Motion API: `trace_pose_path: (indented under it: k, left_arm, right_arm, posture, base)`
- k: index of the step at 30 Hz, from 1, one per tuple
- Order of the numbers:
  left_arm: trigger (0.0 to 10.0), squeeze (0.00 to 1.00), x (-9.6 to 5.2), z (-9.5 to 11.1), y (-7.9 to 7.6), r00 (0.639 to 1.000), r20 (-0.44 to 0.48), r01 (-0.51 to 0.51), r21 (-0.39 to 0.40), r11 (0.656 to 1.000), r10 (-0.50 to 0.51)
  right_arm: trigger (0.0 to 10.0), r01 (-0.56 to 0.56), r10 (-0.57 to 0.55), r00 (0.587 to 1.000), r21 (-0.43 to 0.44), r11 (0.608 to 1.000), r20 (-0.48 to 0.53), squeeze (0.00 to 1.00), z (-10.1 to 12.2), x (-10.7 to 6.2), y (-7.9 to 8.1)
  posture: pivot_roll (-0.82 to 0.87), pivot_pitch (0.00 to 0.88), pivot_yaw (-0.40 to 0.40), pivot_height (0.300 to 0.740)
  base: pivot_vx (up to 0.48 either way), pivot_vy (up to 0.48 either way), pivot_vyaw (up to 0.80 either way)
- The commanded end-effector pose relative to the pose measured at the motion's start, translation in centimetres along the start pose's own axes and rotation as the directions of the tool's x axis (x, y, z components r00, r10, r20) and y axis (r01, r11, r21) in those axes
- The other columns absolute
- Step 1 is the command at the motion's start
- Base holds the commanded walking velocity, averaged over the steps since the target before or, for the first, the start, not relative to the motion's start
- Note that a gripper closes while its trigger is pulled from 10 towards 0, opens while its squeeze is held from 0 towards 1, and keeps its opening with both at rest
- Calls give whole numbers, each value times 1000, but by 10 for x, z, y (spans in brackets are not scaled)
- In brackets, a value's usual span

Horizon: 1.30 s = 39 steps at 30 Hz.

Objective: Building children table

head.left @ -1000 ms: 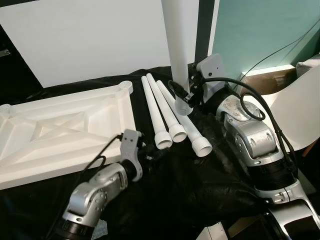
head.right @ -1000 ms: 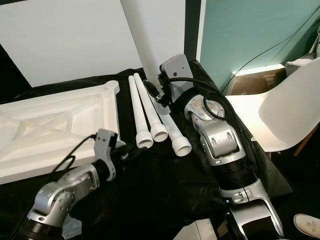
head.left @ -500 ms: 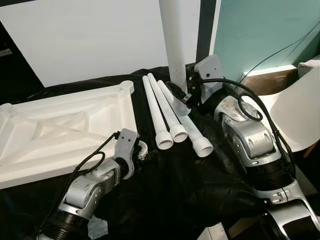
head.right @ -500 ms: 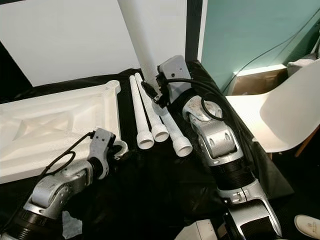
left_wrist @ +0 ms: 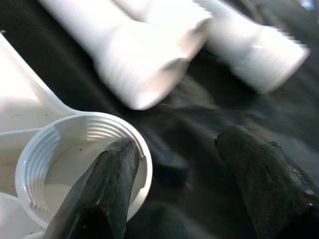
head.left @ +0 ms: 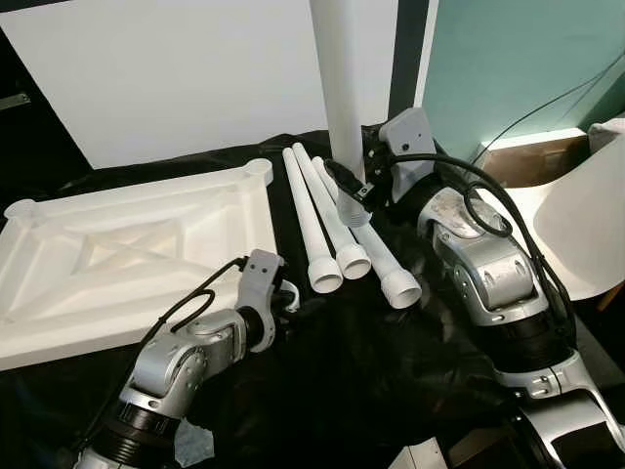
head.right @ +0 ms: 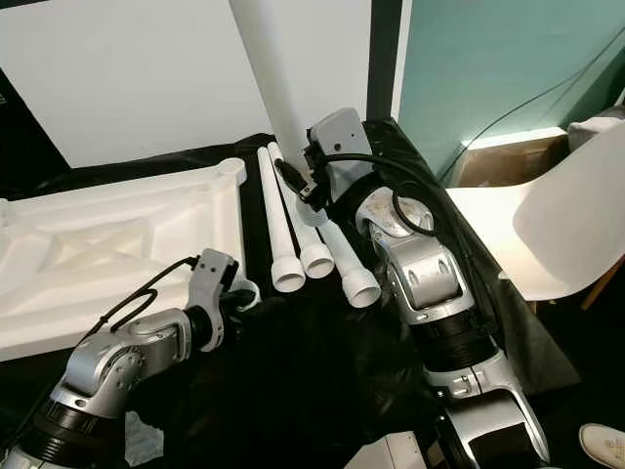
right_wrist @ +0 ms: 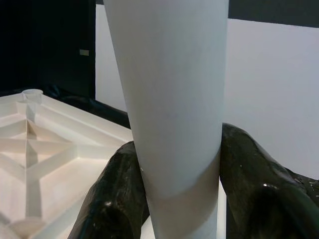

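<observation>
The white table top [head.left: 127,254] lies upside down on the black cloth, ribs facing up. Three white legs [head.left: 327,230] rest side by side to its right, threaded ends toward me. My right gripper [head.left: 357,191] is shut on a fourth leg [head.left: 342,88], which stands upright above those three; in the right wrist view that leg [right_wrist: 169,99] sits between both fingers [right_wrist: 117,199]. My left gripper [left_wrist: 174,144] is open at the table top's near right corner, one fingertip over the rim of the threaded socket [left_wrist: 55,154]. The lying legs' ends [left_wrist: 144,74] are just beyond it.
A black cloth [head.left: 391,371] covers the work surface. A white board [head.left: 176,78] leans at the back. A white chair [head.left: 586,225] stands at the right, with a cardboard box [head.left: 527,156] and a cable behind it against the teal wall.
My left gripper has shifted only slightly at the corner socket of the table top. The view has shifted a little. The right gripper still holds its leg upright.
</observation>
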<state>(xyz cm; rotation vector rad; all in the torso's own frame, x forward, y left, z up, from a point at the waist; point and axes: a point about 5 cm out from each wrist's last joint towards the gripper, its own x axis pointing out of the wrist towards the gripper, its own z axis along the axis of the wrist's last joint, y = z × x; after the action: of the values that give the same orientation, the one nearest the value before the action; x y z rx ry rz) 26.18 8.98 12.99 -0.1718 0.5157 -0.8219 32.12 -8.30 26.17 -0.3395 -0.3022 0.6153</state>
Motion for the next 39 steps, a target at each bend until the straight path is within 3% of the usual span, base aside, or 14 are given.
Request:
trace_pose_path:
  k: [1, 6, 12, 13, 14, 15, 16, 17, 21, 24, 28, 31, 32, 39]
  left_arm:
    - [10000, 0, 4, -3, -28, 953, -17, 303, -19, 953, -303]
    - [10000, 0, 7, 1, -30, 950, 29, 313, -41, 949, -312]
    - [10000, 0, 13, 6, -22, 967, 84, 240, 13, 971, -240]
    - [10000, 0, 16, 12, -3, 986, 147, 70, 76, 995, -80]
    - [10000, 0, 16, 15, 3, 984, 176, 0, 130, 992, -23]
    - [10000, 0, 16, 15, 3, 984, 176, 0, 130, 992, -23]
    - [10000, 0, 12, 20, 9, 973, 229, -72, 219, 973, 21]
    - [10000, 0, 9, 22, 10, 969, 247, -78, 214, 974, 23]
    - [10000, 0, 3, 24, 11, 961, 274, -78, 197, 977, 22]
    - [10000, 0, -20, 28, 13, 951, 308, -79, 214, 974, 10]
    - [10000, 0, -30, 25, 12, 952, 305, -35, 224, 974, -36]
    - [10000, 0, -45, 19, 9, 950, 279, 71, 242, 968, -140]
    - [10000, 0, -56, 12, 6, 949, 233, 145, 269, 952, -210]
    - [10000, 0, -63, -6, 11, 966, 109, 197, 280, 939, -235]
  right_arm:
    - [10000, 6, -5, 1000, -14, 1000, 31, 0, 8, 2, -3]
    - [10000, 9, -8, 1000, -13, 1000, 30, 0, 8, 2, -4]
    - [10000, 8, -8, 999, -10, 1000, 31, 0, 8, 3, -3]
    - [10000, -1, 1, 1000, -4, 1000, 31, 0, 7, 3, 0]
    - [10000, -6, 6, 1000, -1, 1000, 30, 0, 6, 3, 1]
    - [10000, -6, 6, 1000, -1, 1000, 30, 0, 6, 3, 1]
    - [10000, -15, 15, 1000, 6, 1000, 26, 0, 5, 3, 4]
    - [10000, -19, 18, 1000, 12, 1000, 22, 0, 3, 3, 6]
    - [10000, -25, 25, 1000, 22, 999, 15, 0, 1, 2, 8]
    - [10000, -60, 61, 998, 67, 996, -14, 0, -10, -4, 19]
    - [10000, -75, 78, 997, 76, 994, -29, 0, -14, -7, 24]
    - [10000, -86, 90, 995, 84, 993, -40, 0, -17, -9, 26]
    - [10000, -93, 97, 994, 88, 992, -43, 0, -18, -9, 28]
    - [10000, -134, 138, 990, 99, 986, -33, 0, -17, -10, 33]
  posture:
    - [-14, 0, 77, 740]
    - [-15, 0, 77, 740]
    - [-12, 0, 76, 740]
    - [-8, 0, 73, 740]
    - [-8, 0, 73, 740]
    - [-8, 0, 73, 740]
    - [-6, 0, 73, 740]
    - [-6, 0, 72, 740]
    - [-6, 0, 72, 740]
    - [0, 0, 70, 740]
    - [9, 0, 68, 740]
    - [10, 0, 68, 740]
    - [10, 0, 70, 740]
    - [12, 0, 66, 740]
  base:
    - [0, 0, 0]
    - [0, 0, 0]
    - [0, 0, 0]
    - [0, 0, 0]
    - [0, 0, 0]
    - [0, 0, 0]
    - [0, 0, 0]
    - [0, 0, 0]
    - [0, 0, 0]
    - [0, 0, 0]
    - [0, 0, 0]
    - [0, 0, 0]
    - [0, 0, 0]
    - [0, 0, 0]
